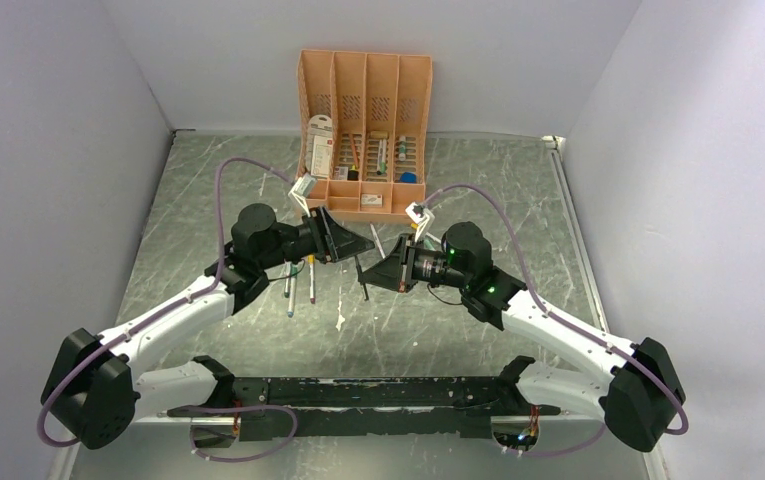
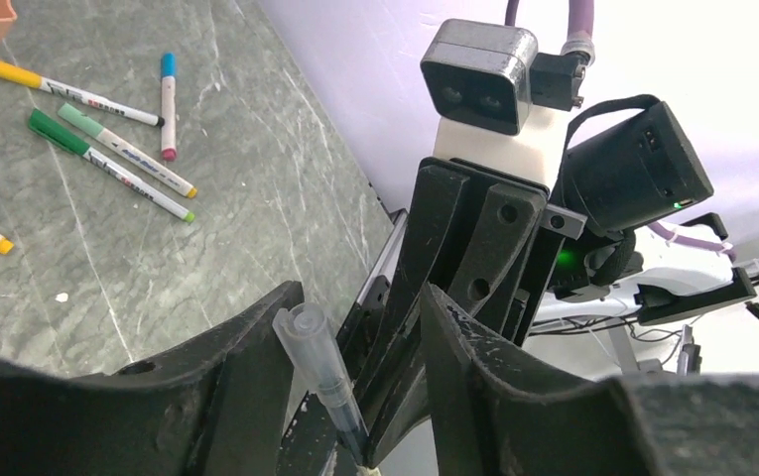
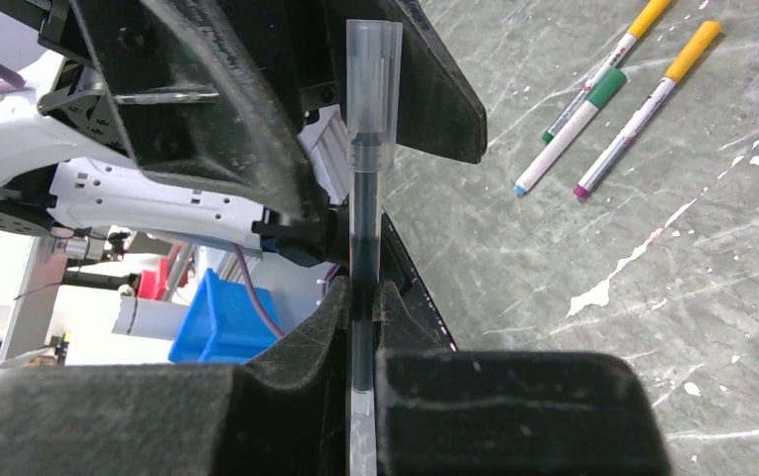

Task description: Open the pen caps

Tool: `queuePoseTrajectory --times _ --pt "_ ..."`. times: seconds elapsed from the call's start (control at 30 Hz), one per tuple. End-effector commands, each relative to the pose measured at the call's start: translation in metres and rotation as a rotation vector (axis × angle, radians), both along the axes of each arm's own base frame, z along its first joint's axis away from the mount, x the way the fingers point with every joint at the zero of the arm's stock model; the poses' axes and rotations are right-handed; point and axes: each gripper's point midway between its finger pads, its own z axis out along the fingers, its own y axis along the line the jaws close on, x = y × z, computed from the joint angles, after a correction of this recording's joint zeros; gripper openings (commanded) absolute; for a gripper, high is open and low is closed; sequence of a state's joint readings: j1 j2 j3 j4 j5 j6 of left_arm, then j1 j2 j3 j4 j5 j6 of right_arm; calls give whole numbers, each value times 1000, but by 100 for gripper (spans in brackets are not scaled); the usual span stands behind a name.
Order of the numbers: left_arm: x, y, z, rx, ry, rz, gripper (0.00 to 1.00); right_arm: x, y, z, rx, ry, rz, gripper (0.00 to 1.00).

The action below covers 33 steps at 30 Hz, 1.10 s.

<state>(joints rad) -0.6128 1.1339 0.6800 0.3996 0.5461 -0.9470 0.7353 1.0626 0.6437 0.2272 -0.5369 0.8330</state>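
My right gripper [image 3: 360, 297] is shut on a dark-barrelled pen [image 3: 363, 223] and holds it slanted off the table. Its clear pen cap [image 3: 372, 79] is still on the pen and sticks up between the fingers of my left gripper [image 2: 360, 297]. The cap [image 2: 311, 347] rests against the left finger [image 2: 246, 337], with a gap to the other finger [image 2: 474, 347], so the left jaws stand open around it. In the top view the two grippers [image 1: 358, 243] [image 1: 376, 272] meet nose to nose over mid-table. More pens [image 2: 107, 164] with yellow, green and blue caps lie loose on the table.
A peach-orange organiser [image 1: 363, 130] with card packets stands at the back centre. A few pens [image 1: 298, 282] lie under my left arm, and a few more [image 3: 603, 94] lie beside the right gripper. White walls close in on both sides.
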Motion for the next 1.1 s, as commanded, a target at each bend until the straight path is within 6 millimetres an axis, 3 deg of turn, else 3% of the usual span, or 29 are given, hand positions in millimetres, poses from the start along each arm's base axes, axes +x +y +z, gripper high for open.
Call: queuePoseTrajectory --times 0.0,0.23,0.3,0.43,0.53,0.67,1.07 --pt "6 -3 10 4 -37 17 54 2 0 3 3 -21 -11 0" --pt "10 -4 4 23 -31 27 30 2 -1 0 -9 -15 -13 0" --pt "11 -4 2 26 -23 31 8 1 -1 -1 -11 -15 -11 0" --pt "10 -6 -1 23 -8 19 7 2 -1 -1 -15 -16 -14 0" --pt "7 -9 -1 15 -3 2 7 3 0 -2 -22 -16 -13 23" --pt "6 -11 -1 12 -3 -9 7 5 1 -6 -31 -12 -14 43" --pt "-5 -26 -5 4 13 -90 7 15 8 -12 -49 -17 -15 45"
